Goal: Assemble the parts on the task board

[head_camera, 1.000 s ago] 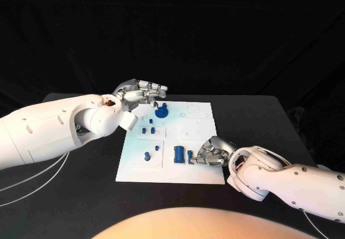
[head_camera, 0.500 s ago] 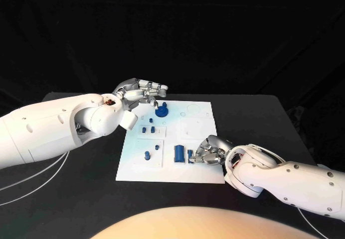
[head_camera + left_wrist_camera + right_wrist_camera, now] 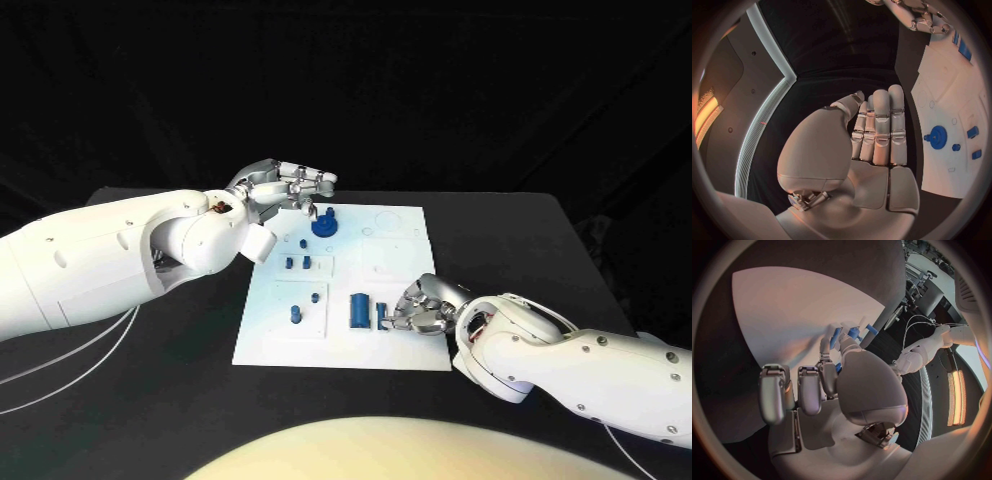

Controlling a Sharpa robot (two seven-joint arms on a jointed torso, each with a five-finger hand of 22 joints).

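Observation:
The white task board lies mid-table. A blue gear-like part stands near its far edge, and it also shows in the left wrist view. Small blue parts and a long blue part sit nearer me. My left hand hovers above the board's far left corner with straight fingers and holds nothing. My right hand hovers over the board's near right side. Its thumb and a fingertip are closed near a small blue part beside the long one.
The black table surrounds the board, with bare surface on both sides. White cables trail over the table under my left arm. Two more small blue parts lie near the board's left edge.
My right hand has stayed near the small blue part. The left hand and the other parts have stayed put.

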